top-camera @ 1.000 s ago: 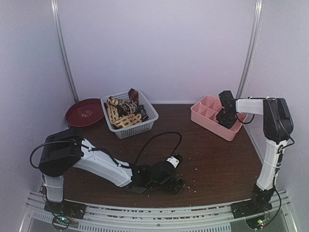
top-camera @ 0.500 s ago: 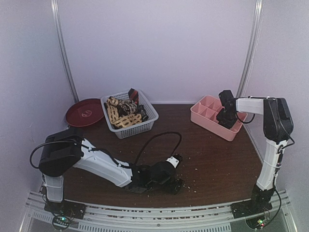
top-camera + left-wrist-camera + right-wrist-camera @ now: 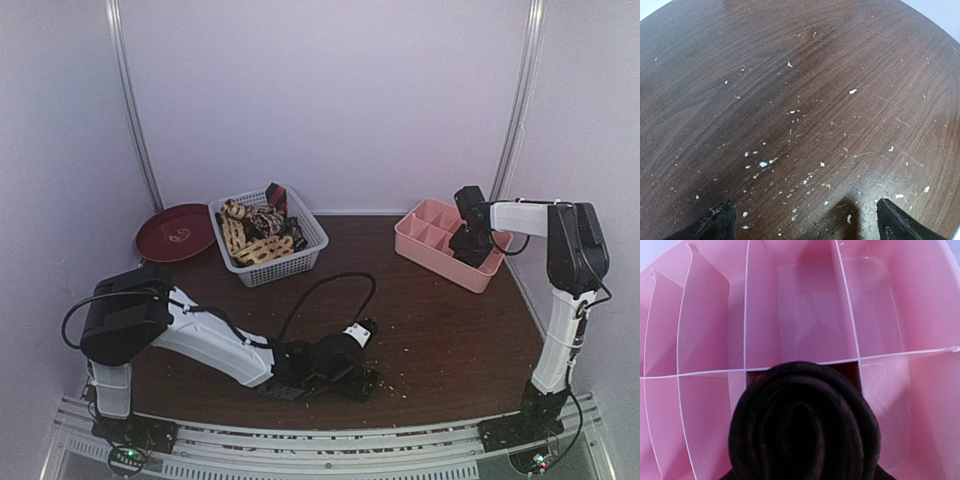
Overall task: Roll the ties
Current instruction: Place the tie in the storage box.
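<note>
1. The left end effector (image 3: 807, 222) lies low over the tabletop (image 3: 440, 330) near the front edge, its fingers spread wide with nothing between them.
2. The right end effector (image 3: 468, 245) reaches into the pink tray (image 3: 425, 248) at the back right.
3. A dark rolled tie (image 3: 805, 425) sits at its fingers, over a tray compartment; whether it is gripped or loose, I cannot tell.
4. More ties (image 3: 255, 235), tan-patterned and dark, are heaped in the white basket (image 3: 290, 268) at the back left, beside a red plate (image 3: 175, 232).

The rolled dark tie (image 3: 802, 425) runs off the bottom edge of my right wrist view and hides my right pincer (image 3: 468, 243); perhaps I grip it. My left fingertips (image 3: 715, 225) are cropped at the bottom corners.
</note>
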Action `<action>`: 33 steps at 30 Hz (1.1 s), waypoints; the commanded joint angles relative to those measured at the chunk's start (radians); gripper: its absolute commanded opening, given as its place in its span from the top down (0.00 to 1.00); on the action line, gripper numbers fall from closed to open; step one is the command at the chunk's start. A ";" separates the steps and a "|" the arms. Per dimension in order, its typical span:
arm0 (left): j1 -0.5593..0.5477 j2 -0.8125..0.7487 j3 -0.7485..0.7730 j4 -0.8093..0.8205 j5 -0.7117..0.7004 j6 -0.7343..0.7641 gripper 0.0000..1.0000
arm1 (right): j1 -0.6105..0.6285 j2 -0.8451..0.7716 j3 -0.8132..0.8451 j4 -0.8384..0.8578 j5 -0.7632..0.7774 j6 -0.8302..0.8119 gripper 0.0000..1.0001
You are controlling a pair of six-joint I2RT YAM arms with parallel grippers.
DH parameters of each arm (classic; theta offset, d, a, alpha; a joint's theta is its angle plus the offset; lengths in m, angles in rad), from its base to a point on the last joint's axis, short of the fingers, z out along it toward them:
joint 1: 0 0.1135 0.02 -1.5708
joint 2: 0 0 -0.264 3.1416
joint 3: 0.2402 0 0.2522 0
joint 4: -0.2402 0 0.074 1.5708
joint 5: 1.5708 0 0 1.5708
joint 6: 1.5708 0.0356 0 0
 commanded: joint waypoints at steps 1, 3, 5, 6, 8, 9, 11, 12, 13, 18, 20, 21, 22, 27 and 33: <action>-0.005 -0.012 0.028 0.018 -0.015 -0.009 0.02 | -0.012 -0.016 -0.011 -0.095 0.019 -0.020 0.45; -0.005 -0.011 0.027 0.018 -0.016 -0.010 0.02 | -0.012 -0.020 -0.015 -0.090 0.019 -0.020 0.45; -0.007 -0.011 0.027 0.018 -0.016 -0.010 0.02 | -0.012 -0.020 -0.014 -0.090 0.018 -0.022 0.45; -0.007 -0.011 0.027 0.018 -0.016 -0.010 0.02 | -0.012 -0.020 -0.014 -0.091 0.017 -0.021 0.45; -0.006 -0.011 0.025 0.018 -0.016 -0.011 0.02 | -0.012 -0.020 -0.015 -0.091 0.019 -0.023 0.47; -0.007 -0.011 0.025 0.018 -0.016 -0.011 0.02 | -0.012 -0.020 -0.017 -0.092 0.020 -0.024 0.47; -0.007 -0.012 0.024 0.018 -0.016 -0.013 0.02 | -0.011 -0.021 -0.016 -0.097 0.026 -0.025 0.48; -0.007 -0.011 0.022 0.018 -0.017 -0.015 0.02 | -0.012 -0.021 -0.016 -0.100 0.030 -0.026 0.48; -0.007 -0.011 0.021 0.018 -0.018 -0.015 0.02 | -0.011 -0.022 -0.015 -0.103 0.036 -0.027 0.47; -0.007 -0.011 0.019 0.018 -0.018 -0.020 0.02 | -0.011 -0.027 -0.022 -0.110 0.048 -0.033 0.45; -0.007 -0.011 0.019 0.018 -0.018 -0.020 0.02 | -0.010 -0.026 -0.023 -0.113 0.049 -0.037 0.45; -0.006 -0.011 0.019 0.018 -0.018 -0.020 0.02 | -0.010 -0.026 -0.023 -0.116 0.050 -0.040 0.45; -0.006 -0.011 0.020 0.019 -0.018 -0.020 0.02 | -0.010 -0.026 -0.022 -0.118 0.052 -0.040 0.45; -0.007 -0.012 0.019 0.018 -0.018 -0.022 0.02 | -0.009 -0.041 -0.031 -0.112 0.054 -0.043 0.45; -0.007 -0.011 0.018 0.018 -0.019 -0.025 0.02 | -0.009 -0.042 -0.031 -0.125 0.068 -0.042 0.48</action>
